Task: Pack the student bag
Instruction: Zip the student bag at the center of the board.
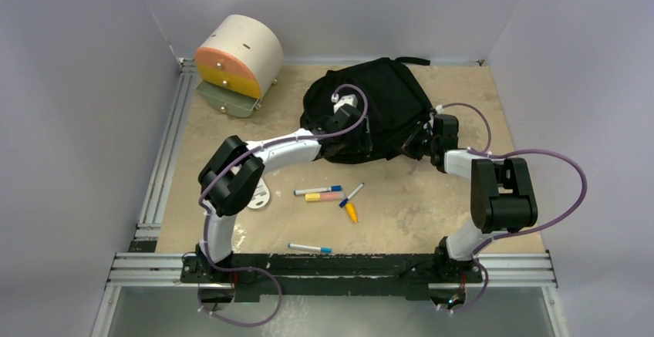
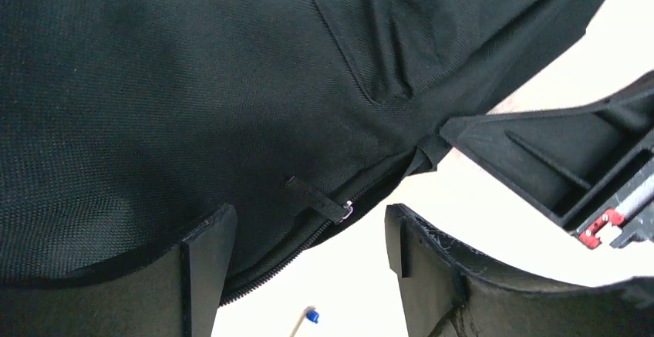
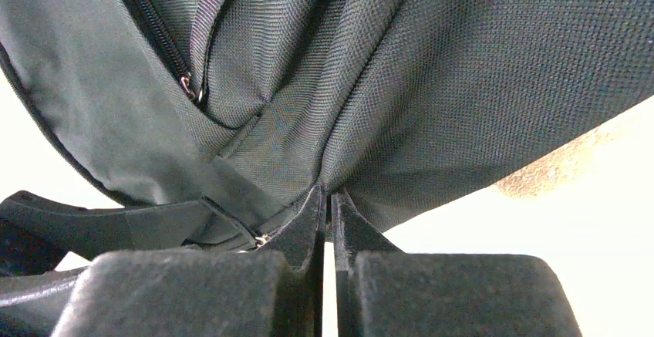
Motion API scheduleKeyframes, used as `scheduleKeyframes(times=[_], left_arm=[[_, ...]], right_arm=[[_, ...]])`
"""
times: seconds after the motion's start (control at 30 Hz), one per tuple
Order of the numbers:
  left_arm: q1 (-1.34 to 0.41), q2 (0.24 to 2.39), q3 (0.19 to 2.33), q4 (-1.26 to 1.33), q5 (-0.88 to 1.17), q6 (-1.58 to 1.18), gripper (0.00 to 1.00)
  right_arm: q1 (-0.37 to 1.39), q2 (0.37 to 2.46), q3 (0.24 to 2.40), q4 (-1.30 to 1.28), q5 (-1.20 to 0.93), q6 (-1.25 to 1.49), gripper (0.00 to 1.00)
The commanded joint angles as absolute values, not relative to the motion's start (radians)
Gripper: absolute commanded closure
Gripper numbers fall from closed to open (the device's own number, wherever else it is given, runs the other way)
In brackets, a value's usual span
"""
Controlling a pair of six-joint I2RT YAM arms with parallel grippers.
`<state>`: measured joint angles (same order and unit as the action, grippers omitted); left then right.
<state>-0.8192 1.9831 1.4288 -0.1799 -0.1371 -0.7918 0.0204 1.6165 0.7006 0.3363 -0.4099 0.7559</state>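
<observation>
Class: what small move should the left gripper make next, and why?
Probably ease the open left gripper forward and close on the zipper pull just ahead of its fingers; the right gripper pinches the backpack, bracing it.

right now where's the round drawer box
In the top view, the round drawer box sits in the far left corner, left of the student bag.

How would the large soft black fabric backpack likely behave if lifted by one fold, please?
Probably floppy: the backpack lies crumpled, creasing where the right gripper pinches it. It would likely sag, not rise whole. The coarse weave looks grippy.
</observation>
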Motion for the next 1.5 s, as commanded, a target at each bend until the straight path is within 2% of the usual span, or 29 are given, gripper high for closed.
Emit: scheduleKeyframes(times=[0.0,0.5,0.67,0.83,0.9,1.2,1.47], left_arm=[[-0.818,2.001,1.48,-0.189,-0.184,-0.973,0.31],[-0.818,2.097,1.517,-0.151,-0.164,-1.057,0.53],[-0.818,2.124,1.528,-0.126,-0.166,-1.037,0.71],[-0.818,2.124,1.518,-0.101,-0.151,-1.022,0.94],[-0.818,2.115,1.51,-0.087,-0.15,-1.003,1.0],[-0.818,2.012,1.426,0.068,-0.179,-0.691,1.0],[-0.818,1.912,1.336,0.002,-0.354,-0.474,1.0]], right_arm=[[0.017,1.618,0.685,0.34,-0.409,0.731,1.0],[0.017,1.615,0.684,0.334,-0.412,0.729,1.0],[0.017,1.611,0.683,0.332,-0.414,0.725,1.0],[0.018,1.612,0.681,0.328,-0.412,0.722,1.0],[0.018,1.614,0.68,0.329,-0.411,0.722,1.0],[0.018,1.58,0.665,0.327,-0.343,0.753,1.0],[0.009,1.536,0.667,0.313,-0.247,0.78,1.0]])
